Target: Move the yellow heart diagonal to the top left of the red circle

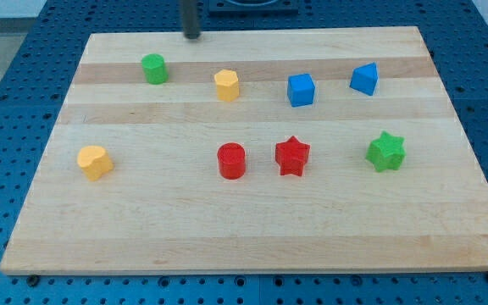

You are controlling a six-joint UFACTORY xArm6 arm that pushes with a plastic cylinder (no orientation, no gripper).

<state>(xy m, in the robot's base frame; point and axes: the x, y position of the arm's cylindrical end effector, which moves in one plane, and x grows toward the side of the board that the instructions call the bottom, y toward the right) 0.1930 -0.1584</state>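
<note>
The yellow heart (95, 161) lies near the board's left edge, about level with the red circle (231, 160), which stands near the board's middle. My tip (192, 36) is at the board's top edge, above and between the green circle (154, 69) and the yellow hexagon (226, 85). It touches no block and is far above and right of the yellow heart.
A red star (292, 156) sits just right of the red circle. A blue cube (301, 89) and a blue block (364, 78) lie at the upper right. A green star (386, 151) lies at the right. The wooden board (252, 237) rests on a blue perforated table.
</note>
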